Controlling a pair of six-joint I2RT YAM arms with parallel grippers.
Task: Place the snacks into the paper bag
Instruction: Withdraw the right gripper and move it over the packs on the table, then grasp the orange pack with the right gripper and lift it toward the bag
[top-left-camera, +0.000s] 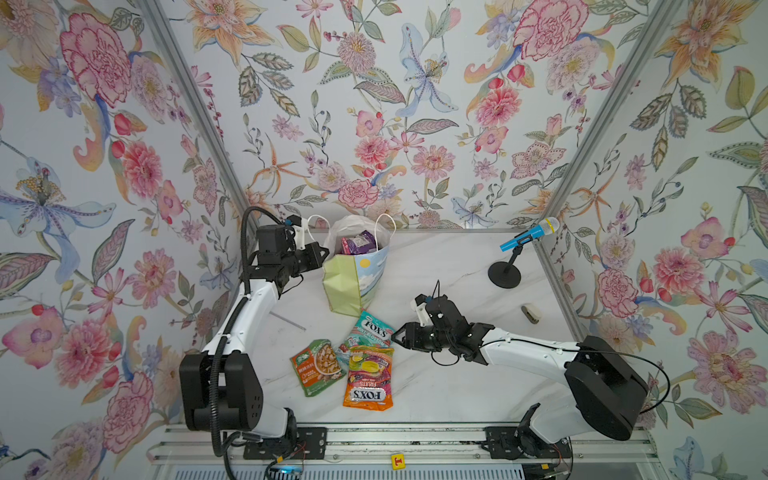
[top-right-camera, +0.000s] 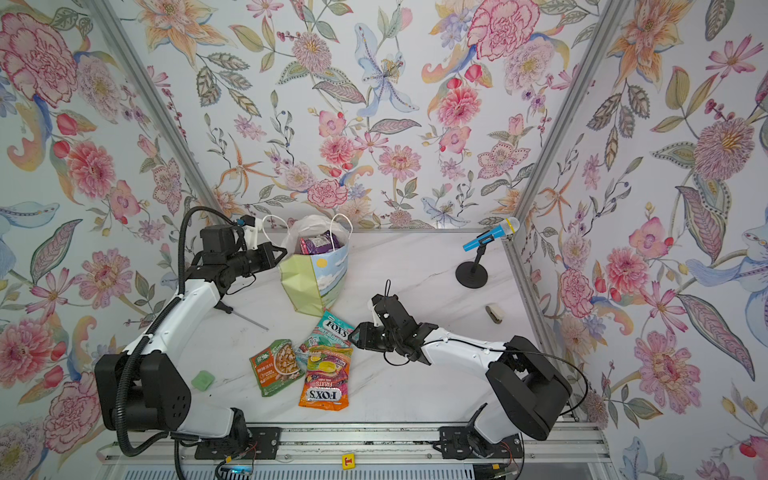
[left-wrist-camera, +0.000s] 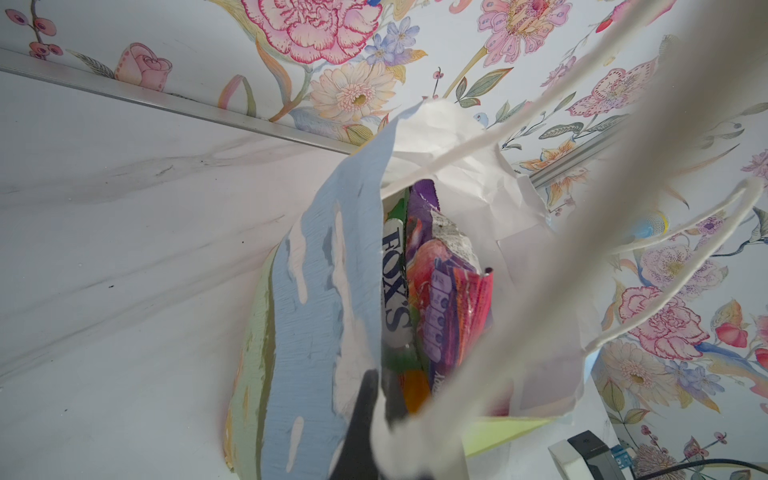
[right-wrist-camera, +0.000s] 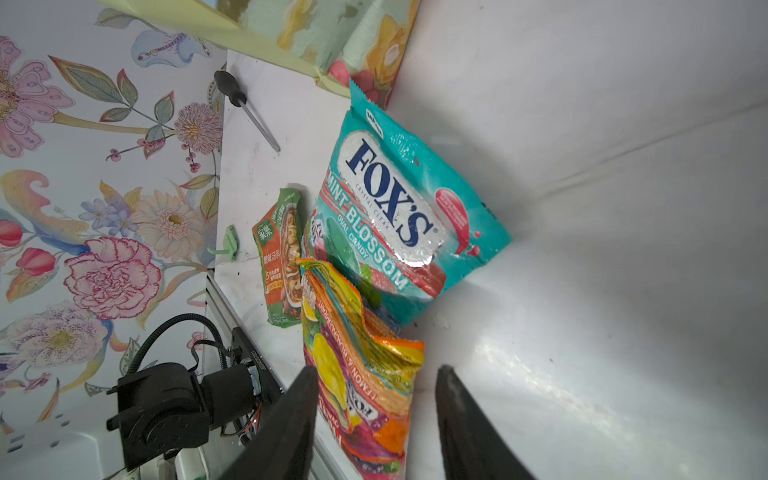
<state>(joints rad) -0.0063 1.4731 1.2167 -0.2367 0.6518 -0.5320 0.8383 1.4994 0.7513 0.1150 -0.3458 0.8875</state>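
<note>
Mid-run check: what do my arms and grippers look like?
Both arms: white shells, bulky black joints. Left arm carries a ribbed black conduit; right arm a thin black cable. Left gripper and right gripper are black with tapered jaws and white camera brackets.

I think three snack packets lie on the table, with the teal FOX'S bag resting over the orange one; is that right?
Not quite: the orange FOX'S bag overlaps the teal FOX'S bag, not the reverse. The right wrist view shows its crinkled top edge lying over the teal one. Three packets, counting the green-orange pouch, do lie on the table.
</note>
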